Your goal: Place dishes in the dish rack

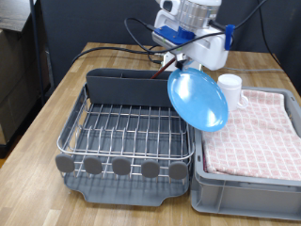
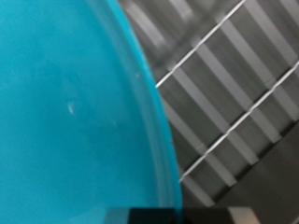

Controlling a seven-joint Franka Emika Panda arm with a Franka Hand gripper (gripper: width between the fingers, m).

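Note:
My gripper (image 1: 181,62) is shut on the rim of the round light-blue plate (image 1: 198,98) and holds it tilted on edge in the air, above the exterior view's right side of the silver wire dish rack (image 1: 127,132). In the wrist view the plate (image 2: 65,103) fills most of the picture, with the rack's wires (image 2: 234,84) blurred behind it. The white mug (image 1: 231,91) stands on the pink checked cloth, just right of the plate. The rack's dark grey caddy (image 1: 127,87) sits along its far side. The wooden spoon sticks up from the caddy behind the plate.
A grey crate (image 1: 246,184) with pink checked cloth (image 1: 259,132) stands right of the rack. Grey round knobs (image 1: 121,167) line the rack's near edge, with the drip tray (image 1: 127,193) below. Black cables lie on the wooden table (image 1: 47,122) behind.

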